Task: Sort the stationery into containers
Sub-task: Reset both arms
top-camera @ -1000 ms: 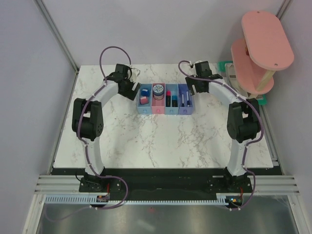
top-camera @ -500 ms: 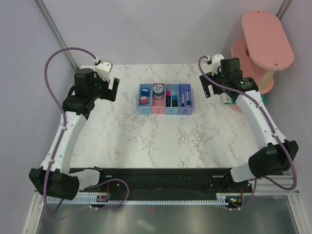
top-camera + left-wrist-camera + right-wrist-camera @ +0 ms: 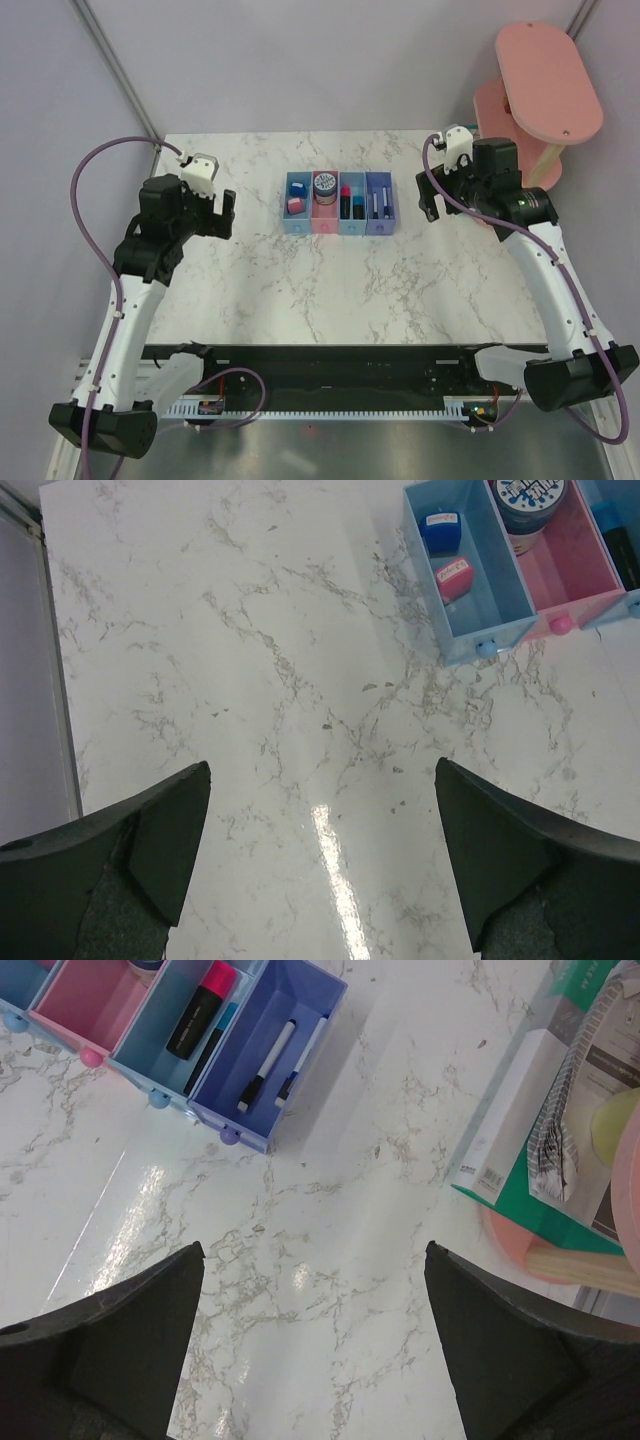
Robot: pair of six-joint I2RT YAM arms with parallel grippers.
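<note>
Four joined trays stand in a row at the back centre. The left blue tray [image 3: 297, 222] holds a blue eraser [image 3: 440, 530] and a pink eraser [image 3: 454, 577]. The pink tray [image 3: 325, 218] holds the round blue pot [image 3: 325, 184]. The second blue tray [image 3: 150, 1055] holds two black highlighters [image 3: 200, 1010]. The violet-blue tray [image 3: 295, 995] holds thin pens [image 3: 265, 1065]. My left gripper [image 3: 322, 770] is open and empty over bare table, left of the trays. My right gripper [image 3: 314, 1250] is open and empty, right of the trays.
A pink two-tier shelf [image 3: 540, 90] stands at the back right corner. Beside it, a green tray [image 3: 540, 1205] holds boxes and packets. Grey walls close in the table's left, back and right sides.
Both arms have swung outward and back from the trays, left arm to the left, right arm to the right. Both grippers stay open and empty. The trays' contents have not moved.
</note>
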